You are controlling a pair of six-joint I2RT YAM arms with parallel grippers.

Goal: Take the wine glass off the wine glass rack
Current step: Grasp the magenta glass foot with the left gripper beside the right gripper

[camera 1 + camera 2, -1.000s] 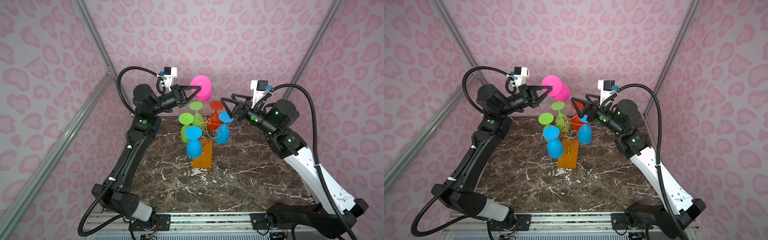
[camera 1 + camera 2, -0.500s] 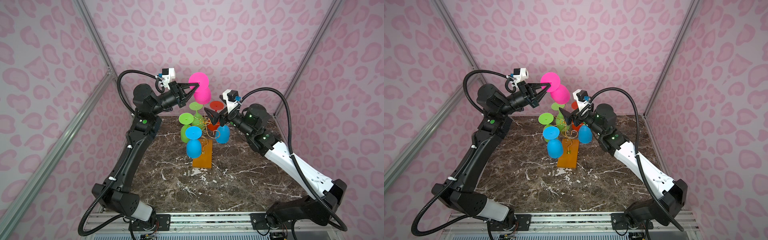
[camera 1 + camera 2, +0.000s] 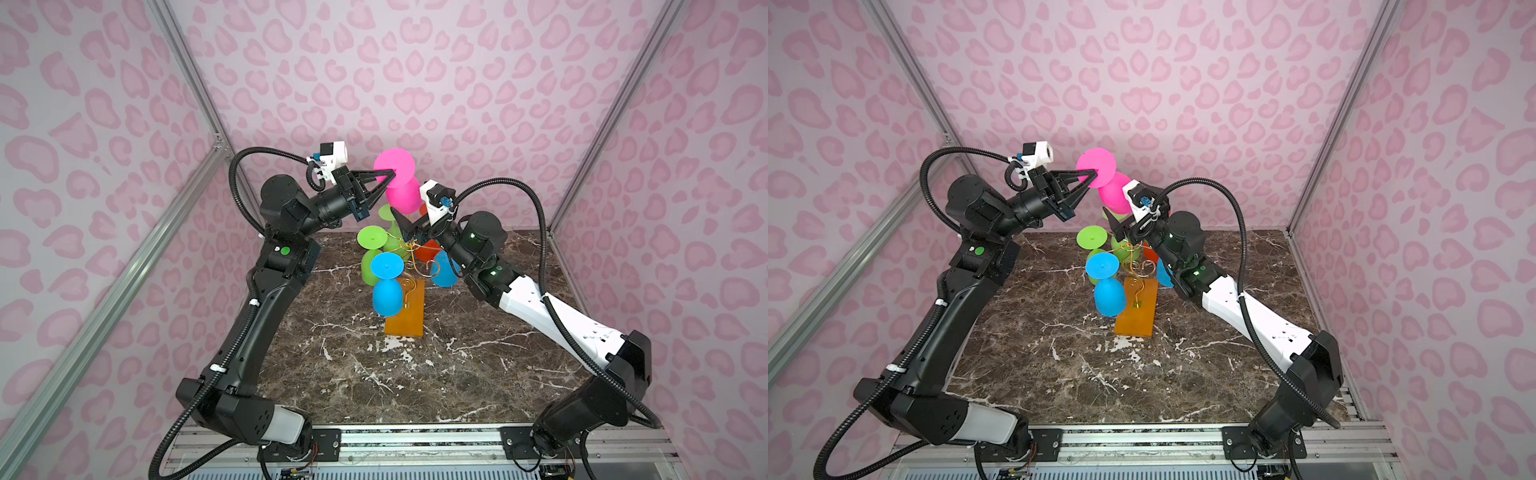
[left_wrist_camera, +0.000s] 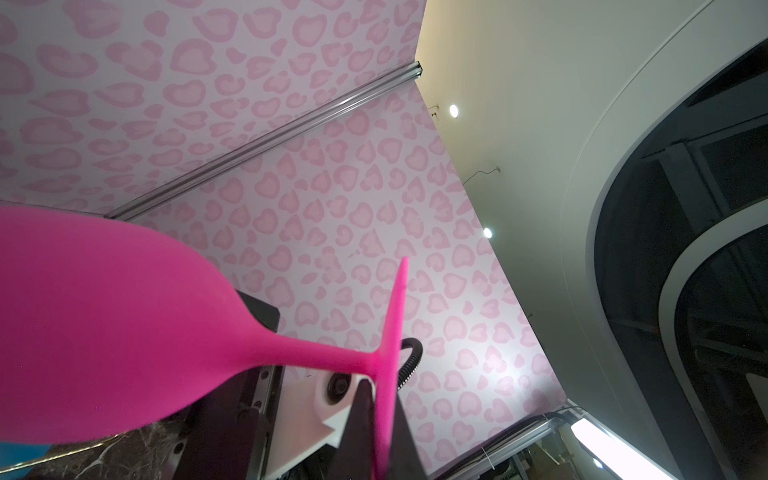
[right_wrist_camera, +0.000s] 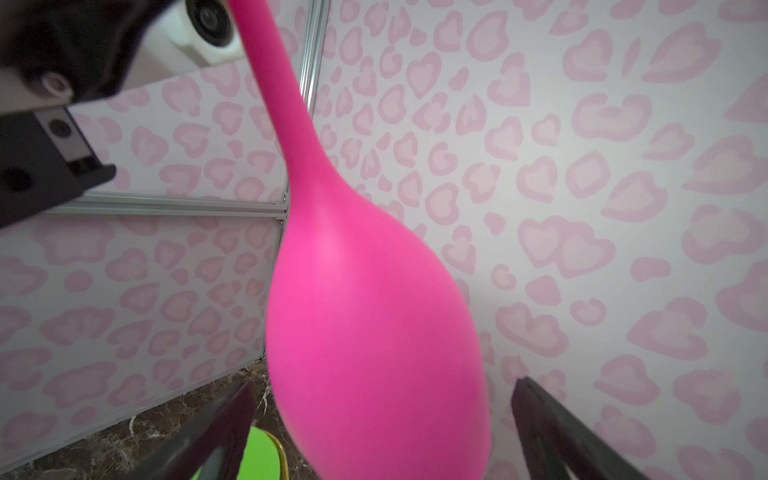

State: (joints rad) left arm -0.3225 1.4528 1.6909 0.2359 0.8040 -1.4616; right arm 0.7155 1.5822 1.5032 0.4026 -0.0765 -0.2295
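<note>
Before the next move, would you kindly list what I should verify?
1. Left gripper shut on the pink glass by its foot: ok.
2. Right gripper open: ok.
3. Bowl sits between the right fingers: ok.
4. Bowl rim clear of the rack wire: cannot tell, hidden.
5. Rack base flat on the table: ok.

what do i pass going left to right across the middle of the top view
left arm → front green glass → wooden base of the rack → far blue glass → right arm
</note>
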